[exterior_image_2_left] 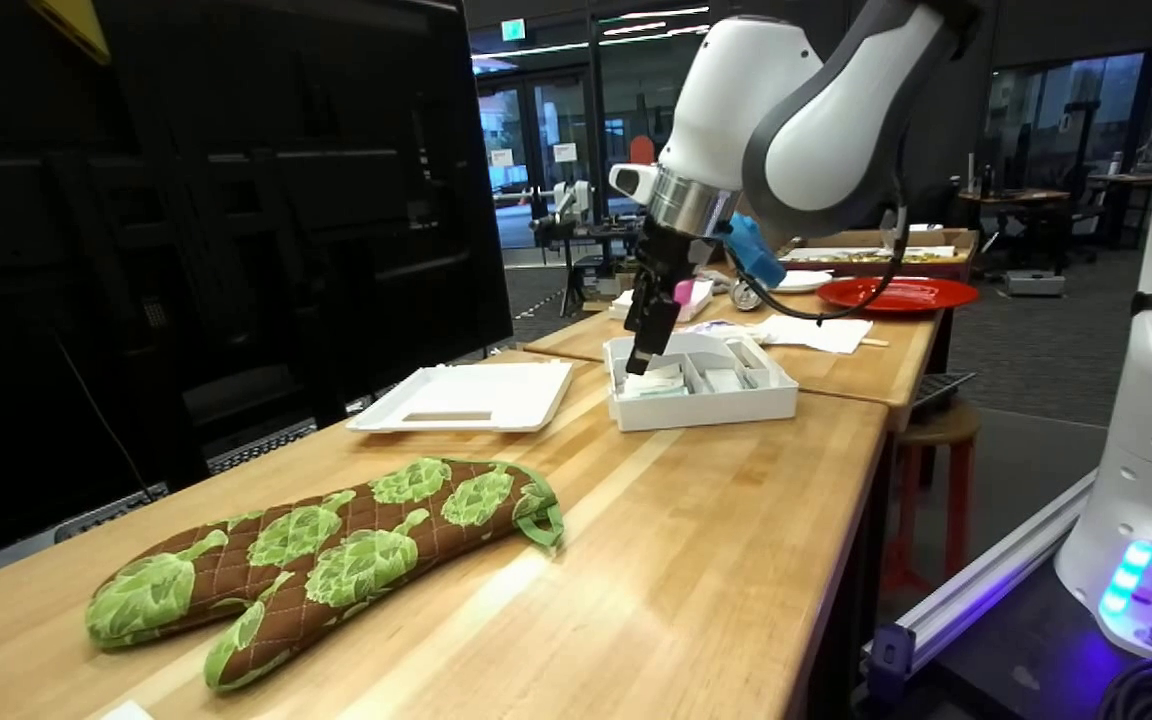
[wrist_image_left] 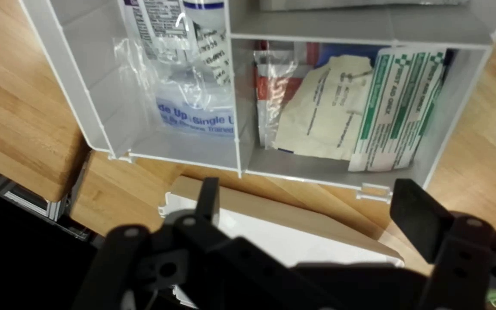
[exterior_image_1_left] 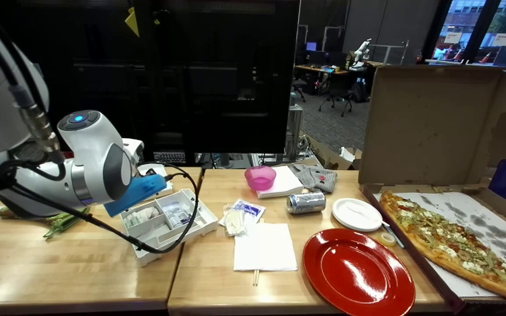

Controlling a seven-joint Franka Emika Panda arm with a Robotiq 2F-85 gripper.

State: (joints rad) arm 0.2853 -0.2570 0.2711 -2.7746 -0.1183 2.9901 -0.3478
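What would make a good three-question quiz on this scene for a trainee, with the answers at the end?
1. True or false: the black two-fingered pincer is shut.

2. Multiple choice: how does the silver cylindrical metal can rest? A, upright; B, on its side; C, in the pincer.

3. Short answer: which two words open the larger lettering on the narrow white-and-green paper packets in the white plastic compartmented box?

Key:
1. False; its fingers stand wide apart.
2. B.
3. FIRST AID.
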